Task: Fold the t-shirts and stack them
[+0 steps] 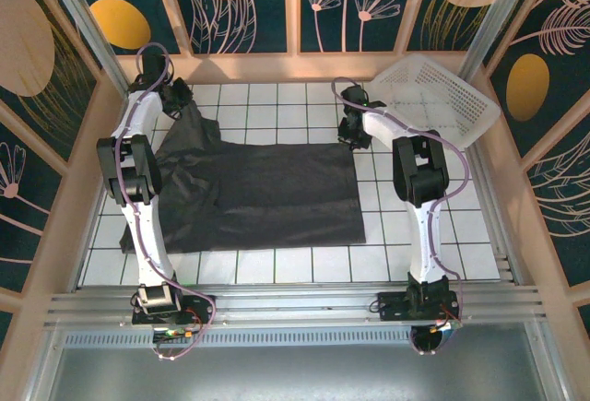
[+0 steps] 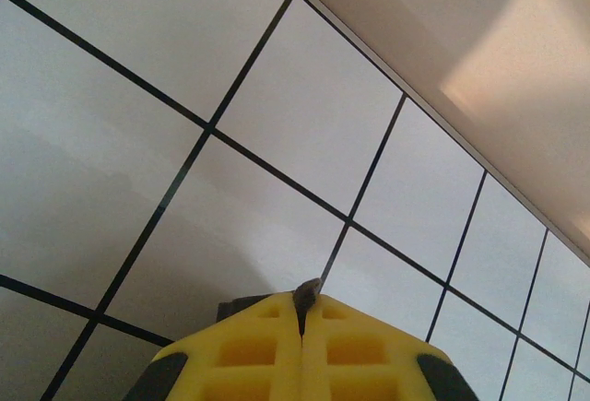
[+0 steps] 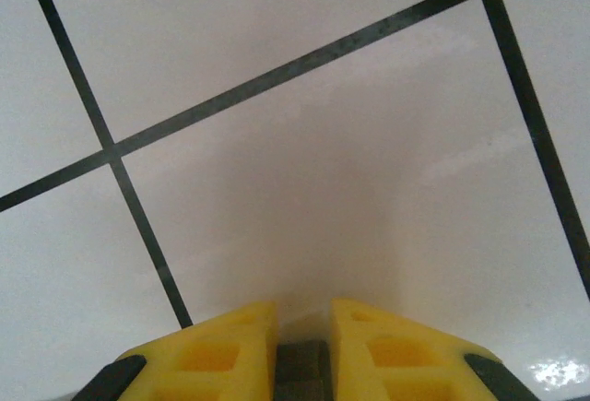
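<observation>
Spread over the left and middle of the white, black-grouted tile worktop (image 1: 304, 267): a plain dark charcoal, soft-fabric t-shirt (image 1: 277, 189). Mostly flat, with the long axis running left to right. Reaches almost to the left edge and stops well short of the right edge. Bunched and pulled upward at the far left part, toward the far left corner. Just the one garment to be made out, and no stack begun, by the look of it.

At that raised part, the yellow left fingers (image 1: 175, 97). Pressed fully together in the left wrist view (image 2: 258, 350), with a sliver of dark cloth (image 2: 309, 287) poking out at the tips — so clamped on the t-shirt.

At the far right corner of the t-shirt, the yellow right fingers (image 1: 350, 129). Set with a narrow slot between them in the right wrist view (image 3: 221, 346), and something dark grey in that slot. Could be cloth or part of the tool itself — cannot tell, but nothing is gripped yet.

Hence the relation that matters: far hem strung roughly between the two sets of fingers, each arm at its own corner, and the body of the cloth lying toward the near edge from both. Probably a fold across the long axis next, far hem carried nearward. Worth securing the right-hand hold first, since an uneven grip would skew the crease.

Beyond the right arm, tilted up at the far right corner: a white plastic lattice basket (image 1: 442, 97), apart from the cloth.
</observation>
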Controlling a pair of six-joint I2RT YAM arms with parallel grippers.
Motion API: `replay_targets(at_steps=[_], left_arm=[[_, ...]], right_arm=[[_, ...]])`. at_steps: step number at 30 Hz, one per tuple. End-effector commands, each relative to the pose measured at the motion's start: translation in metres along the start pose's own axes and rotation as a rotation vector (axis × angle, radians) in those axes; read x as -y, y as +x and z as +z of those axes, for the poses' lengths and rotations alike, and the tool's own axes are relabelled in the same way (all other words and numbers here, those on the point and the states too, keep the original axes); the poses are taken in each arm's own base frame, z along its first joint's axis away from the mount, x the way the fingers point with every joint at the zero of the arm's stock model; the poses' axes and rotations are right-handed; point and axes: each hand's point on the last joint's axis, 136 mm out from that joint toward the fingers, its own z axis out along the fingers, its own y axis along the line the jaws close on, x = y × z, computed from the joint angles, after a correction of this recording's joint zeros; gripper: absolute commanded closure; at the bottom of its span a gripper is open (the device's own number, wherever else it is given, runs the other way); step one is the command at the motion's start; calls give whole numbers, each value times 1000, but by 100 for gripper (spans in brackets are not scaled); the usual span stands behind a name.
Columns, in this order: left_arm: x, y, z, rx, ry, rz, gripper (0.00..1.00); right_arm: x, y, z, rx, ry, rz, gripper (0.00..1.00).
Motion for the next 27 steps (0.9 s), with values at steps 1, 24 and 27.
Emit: replay_targets(at_steps=[1, 24, 27], left_arm=[[13, -8, -12, 30, 28, 15, 100], [10, -6, -10, 23, 17, 19, 100], [10, -5, -10, 22, 16, 18, 100]], right_arm=[[1, 6, 5, -34, 7, 3, 76], [-4, 20, 3, -53, 42, 13, 91], [-2, 16, 0, -37, 55, 15, 100]])
